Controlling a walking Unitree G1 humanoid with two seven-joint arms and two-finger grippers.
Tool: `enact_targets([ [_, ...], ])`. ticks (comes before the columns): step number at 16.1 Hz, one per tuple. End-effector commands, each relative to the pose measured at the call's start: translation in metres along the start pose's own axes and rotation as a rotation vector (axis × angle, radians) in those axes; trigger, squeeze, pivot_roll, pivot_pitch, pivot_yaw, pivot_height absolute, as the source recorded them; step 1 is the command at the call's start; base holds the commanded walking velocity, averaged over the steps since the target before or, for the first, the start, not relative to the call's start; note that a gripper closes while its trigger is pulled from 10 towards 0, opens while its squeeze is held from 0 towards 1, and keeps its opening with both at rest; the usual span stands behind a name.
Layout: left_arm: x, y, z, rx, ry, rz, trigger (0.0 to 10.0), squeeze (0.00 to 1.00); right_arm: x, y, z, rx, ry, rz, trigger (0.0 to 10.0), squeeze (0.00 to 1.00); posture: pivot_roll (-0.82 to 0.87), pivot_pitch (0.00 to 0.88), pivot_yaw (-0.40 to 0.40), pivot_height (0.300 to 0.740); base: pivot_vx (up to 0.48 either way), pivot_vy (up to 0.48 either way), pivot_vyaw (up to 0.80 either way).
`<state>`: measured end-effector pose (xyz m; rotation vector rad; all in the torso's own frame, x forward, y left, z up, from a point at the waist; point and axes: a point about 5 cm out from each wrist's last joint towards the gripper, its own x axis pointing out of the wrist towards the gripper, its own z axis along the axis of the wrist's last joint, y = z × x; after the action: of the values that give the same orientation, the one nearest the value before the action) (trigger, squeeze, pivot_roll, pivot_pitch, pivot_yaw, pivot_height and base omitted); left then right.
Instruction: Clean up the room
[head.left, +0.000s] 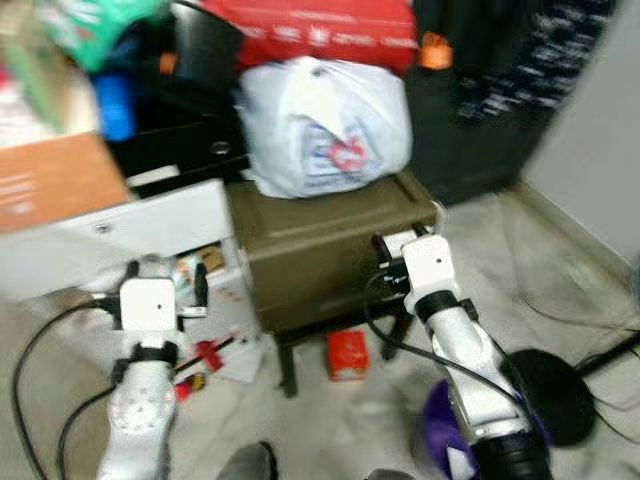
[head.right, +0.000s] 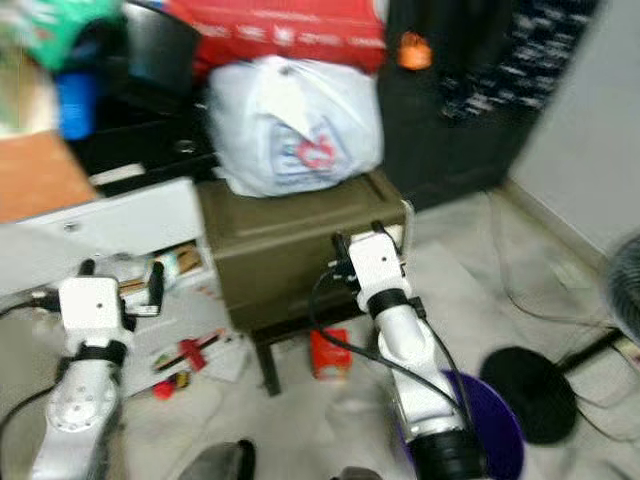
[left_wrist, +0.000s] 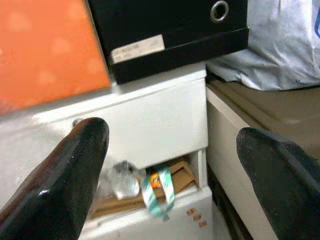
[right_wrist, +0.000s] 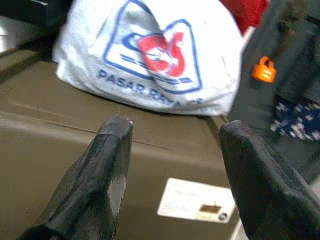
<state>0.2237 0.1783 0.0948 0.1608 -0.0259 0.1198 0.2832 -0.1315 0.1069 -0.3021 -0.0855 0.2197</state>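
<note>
My left gripper (head.left: 165, 275) is open and held in front of a white drawer unit (head.left: 120, 240). Its lower drawer stands ajar with wrappers and a green-striped strap (left_wrist: 160, 187) inside. Nothing is between its fingers (left_wrist: 60, 185). My right gripper (head.left: 400, 238) is open too, level with the front right corner of an olive-brown trunk (head.left: 330, 250), empty. On the trunk lid (right_wrist: 50, 135) lies a full white plastic bag (right_wrist: 150, 55) with a red and blue logo. On the floor lie a small red box (head.left: 347, 355) under the trunk and red bits with paper (head.left: 205, 355).
A black box (left_wrist: 170, 35) and an orange carton (left_wrist: 45, 50) sit on the drawer unit. A red bag (head.left: 320, 30) tops the pile behind. A purple bin (head.left: 440, 440) is by my right arm, with a black fan base (head.left: 555, 395) and cables on the floor to the right.
</note>
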Motion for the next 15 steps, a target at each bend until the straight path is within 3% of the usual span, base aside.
enact_targets([
  [1, 0.0022, 0.0005, 0.0052, 0.005, -0.017, -0.005, 10.0, 0.0, 0.0019, -0.0015, 0.0026, -0.003, -0.009, 0.003, 10.0, 0.0, -0.06, 0.051, -0.037, 0.74, 0.0, 0.0, 0.8],
  [15, 0.0115, -0.0029, 0.0117, 0.006, -0.041, -0.011, 10.0, 0.0, 0.0054, -0.0024, 0.0047, -0.013, -0.009, -0.002, 10.0, 0.0, -0.05, 0.049, -0.036, 0.74, 0.0, 0.0, 0.8],
])
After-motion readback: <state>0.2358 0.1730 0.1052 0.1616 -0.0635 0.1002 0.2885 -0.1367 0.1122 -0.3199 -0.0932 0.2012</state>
